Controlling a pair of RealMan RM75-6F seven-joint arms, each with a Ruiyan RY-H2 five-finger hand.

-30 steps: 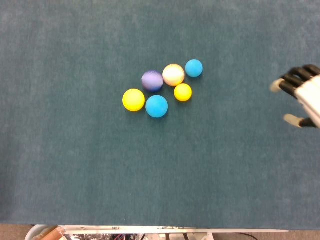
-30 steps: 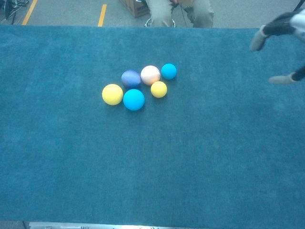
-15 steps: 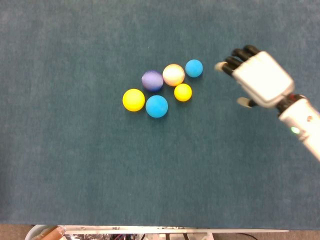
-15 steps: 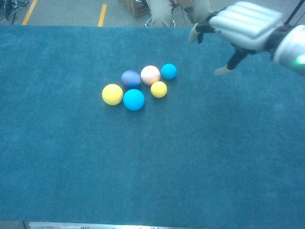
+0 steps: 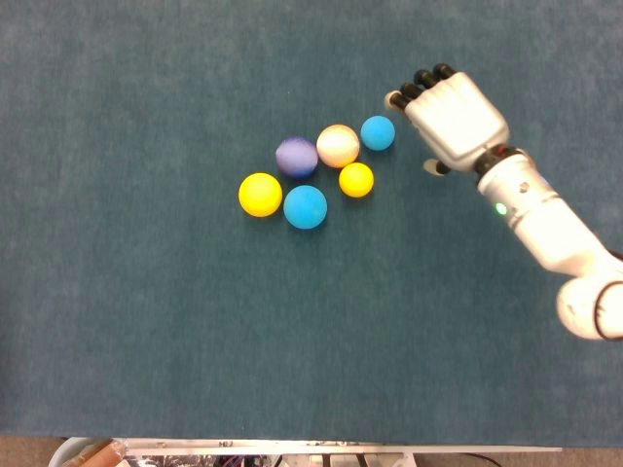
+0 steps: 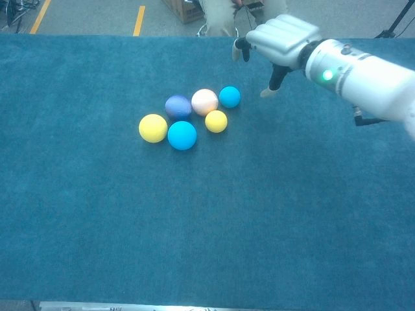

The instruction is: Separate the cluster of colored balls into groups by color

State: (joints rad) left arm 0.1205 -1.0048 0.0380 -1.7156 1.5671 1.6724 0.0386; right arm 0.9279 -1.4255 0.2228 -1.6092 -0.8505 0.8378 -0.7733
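Note:
Several balls lie clustered on the teal table: a big yellow ball (image 5: 260,195) (image 6: 153,127), a big blue ball (image 5: 306,206) (image 6: 182,135), a purple ball (image 5: 296,157) (image 6: 177,106), a pale orange ball (image 5: 338,146) (image 6: 204,102), a small yellow ball (image 5: 356,179) (image 6: 216,121) and a small blue ball (image 5: 378,132) (image 6: 229,96). My right hand (image 5: 449,115) (image 6: 279,42) hovers just right of the small blue ball, fingers spread, holding nothing. My left hand is out of sight.
The teal cloth (image 5: 146,321) covers the whole table. A person's legs (image 6: 243,16) stand past the far edge. The table's near edge (image 5: 311,446) runs along the bottom of the head view.
My right hand has swept in from the right edge toward the cluster and now hangs beside the small blue ball. The balls have not moved.

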